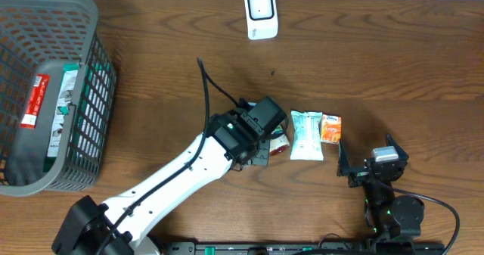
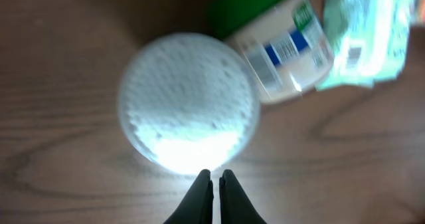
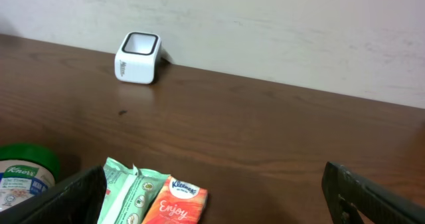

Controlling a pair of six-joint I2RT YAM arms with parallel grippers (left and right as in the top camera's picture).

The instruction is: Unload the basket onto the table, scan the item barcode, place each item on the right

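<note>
The white barcode scanner (image 1: 261, 13) stands at the table's far edge, also seen as the white scanner (image 3: 138, 56) against the wall. My left gripper (image 1: 261, 140) hovers mid-table over the items; in its wrist view the left gripper (image 2: 216, 174) is shut with nothing between its fingers, just short of a round white, brightly lit object (image 2: 189, 101). Beside that lies a green-lidded Knorr jar (image 2: 285, 48) on its side, barcode label up. A green packet (image 1: 306, 134) and an orange Kleenex packet (image 1: 330, 129) lie to the right. My right gripper (image 1: 372, 160) stands open near the front edge.
A grey mesh basket (image 1: 91, 28) holding several packaged items fills the far left. The left arm's white link (image 1: 174, 179) crosses the front-left of the table. The right wrist view shows the jar (image 3: 23, 174), green packet (image 3: 126, 191) and orange packet (image 3: 176, 201).
</note>
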